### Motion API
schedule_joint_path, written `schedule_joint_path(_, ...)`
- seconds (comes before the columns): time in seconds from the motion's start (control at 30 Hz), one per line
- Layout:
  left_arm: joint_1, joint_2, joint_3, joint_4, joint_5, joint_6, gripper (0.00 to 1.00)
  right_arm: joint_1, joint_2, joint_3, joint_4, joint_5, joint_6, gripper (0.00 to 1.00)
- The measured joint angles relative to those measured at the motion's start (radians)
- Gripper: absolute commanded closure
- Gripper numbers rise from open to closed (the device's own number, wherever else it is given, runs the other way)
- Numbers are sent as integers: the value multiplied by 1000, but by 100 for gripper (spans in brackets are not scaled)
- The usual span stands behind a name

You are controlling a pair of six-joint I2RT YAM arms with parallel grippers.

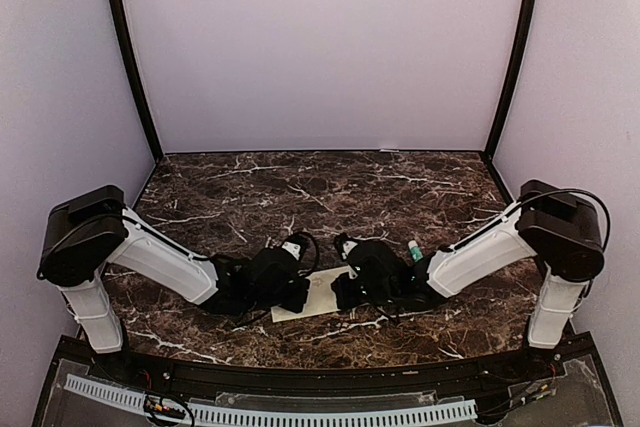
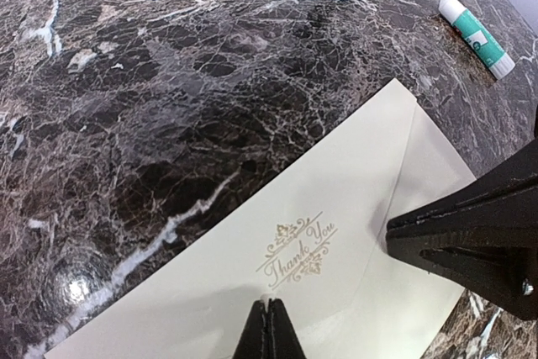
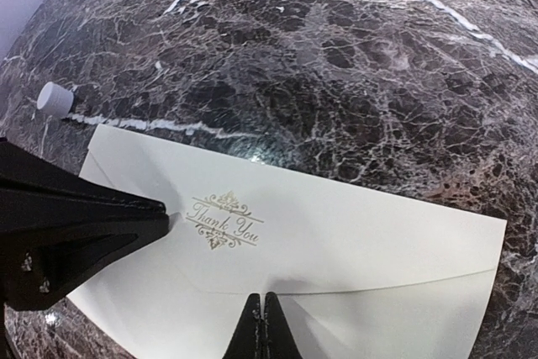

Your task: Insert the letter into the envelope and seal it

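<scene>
Marble table (image 2: 168, 81), envelope (image 2: 353, 191) under left gripper (image 2: 269, 308), right gripper (image 3: 261, 304)

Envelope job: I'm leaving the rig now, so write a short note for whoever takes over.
Left gripper: shut, tip down on the envelope, holding nothing.
Right gripper: shut, tip on the envelope too.
Envelope lies flat near the table's front edge.
Done: flap folded down. Letter not in view, probably inside.
Glue stick lies beyond it; a white cap lies apart.
To do: confirm the seal holds, then lift off.
</scene>
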Motion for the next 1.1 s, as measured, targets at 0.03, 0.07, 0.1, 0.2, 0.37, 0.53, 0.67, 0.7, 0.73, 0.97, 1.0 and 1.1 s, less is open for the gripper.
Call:
schedule_joint_path(0.03,0,-1,-1,0,-1,1,100,-2,-7,-2,-3,-16,-6,100)
schedule_joint_path(0.07,0,-2,-2,1,-2,3,100,-6,-14,-3,-7,-35,-16,100)
schedule_joint_path(0.1,0,-3,-4,1,-3,4,100,-8,-21,-3,-7,-50,-23,100)
schedule_joint_path(0.2,0,-13,-14,0,-6,8,100,-18,-31,4,-11,-86,-39,100)
schedule_joint_path(0.37,0,-16,-19,0,-8,18,100,-31,-2,47,-14,-122,-54,100)
schedule_joint_path(0.53,0,-17,-21,0,-9,24,100,-52,60,66,10,-154,-62,100)
schedule_joint_path(0.67,0,-19,-23,1,-11,26,100,-75,72,70,37,-168,-67,100)
schedule_joint_path(0.7,0,-20,-25,1,-11,27,100,-80,72,69,37,-168,-68,100)
schedule_joint_path(0.73,0,-22,-27,1,-11,28,100,-85,72,66,40,-167,-69,100)
schedule_joint_path(0.97,0,-35,-40,-3,-14,31,100,-114,57,50,34,-143,-79,100)
schedule_joint_path(1.0,0,-35,-40,-3,-14,32,100,-117,55,49,30,-140,-80,100)
schedule_joint_path(1.1,0,-35,-40,-3,-14,35,100,-121,51,54,14,-137,-90,100)
